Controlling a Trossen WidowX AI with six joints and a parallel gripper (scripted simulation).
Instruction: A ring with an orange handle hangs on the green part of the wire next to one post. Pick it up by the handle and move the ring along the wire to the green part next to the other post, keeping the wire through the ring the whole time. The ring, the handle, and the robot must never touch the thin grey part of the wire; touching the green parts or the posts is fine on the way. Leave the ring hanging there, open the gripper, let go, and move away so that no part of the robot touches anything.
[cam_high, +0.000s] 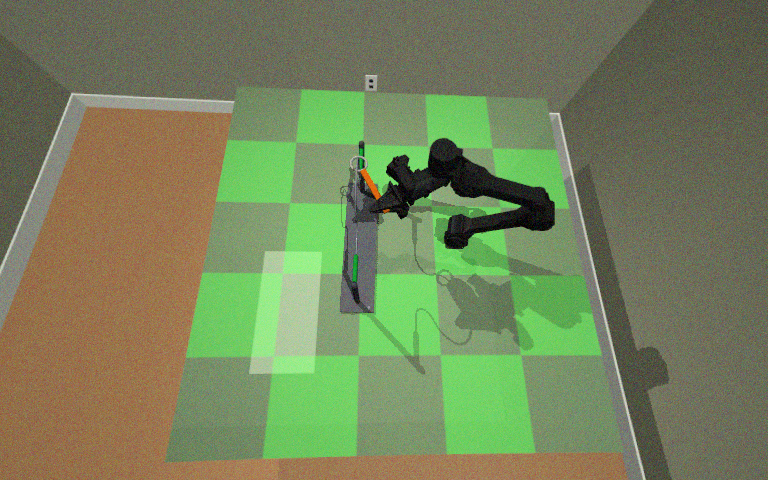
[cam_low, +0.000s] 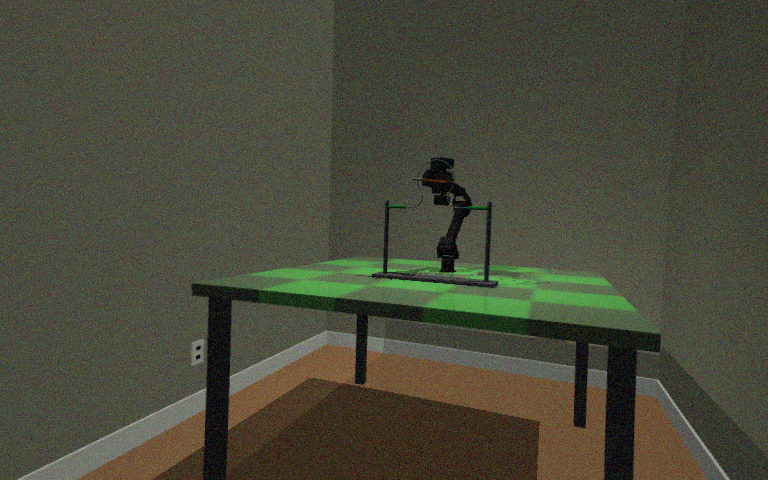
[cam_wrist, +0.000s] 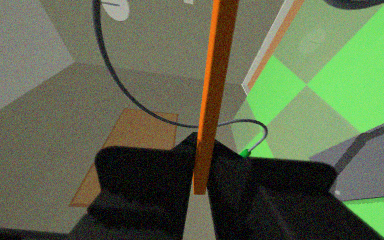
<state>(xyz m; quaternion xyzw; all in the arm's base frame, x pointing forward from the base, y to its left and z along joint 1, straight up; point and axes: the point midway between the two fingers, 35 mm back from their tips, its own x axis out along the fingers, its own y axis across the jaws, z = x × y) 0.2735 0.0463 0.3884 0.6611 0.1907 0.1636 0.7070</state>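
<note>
My gripper (cam_high: 379, 207) (cam_low: 445, 181) (cam_wrist: 199, 137) is shut on the orange handle (cam_high: 370, 183) (cam_low: 431, 180) (cam_wrist: 215, 65). It holds it high above the base, on the arm's side of the wire. The ring (cam_high: 350, 163) is at the handle's far end. It looks nearly edge-on in the exterior view, beside the rising left side of the grey wire (cam_wrist: 120, 83), which appears to pass through it. Contact cannot be told. The ring is not clearly seen in the wrist view. The green parts are at the left (cam_low: 397, 206) and right (cam_low: 478, 207), lower than the ring.
The left post (cam_low: 386, 240) and right post (cam_low: 487, 243) stand on a dark base (cam_high: 359, 237) (cam_low: 436, 278). The wire arches high between them, in front of the arm in the exterior view. The checkered table (cam_high: 396, 407) (cam_low: 475, 305) lies below.
</note>
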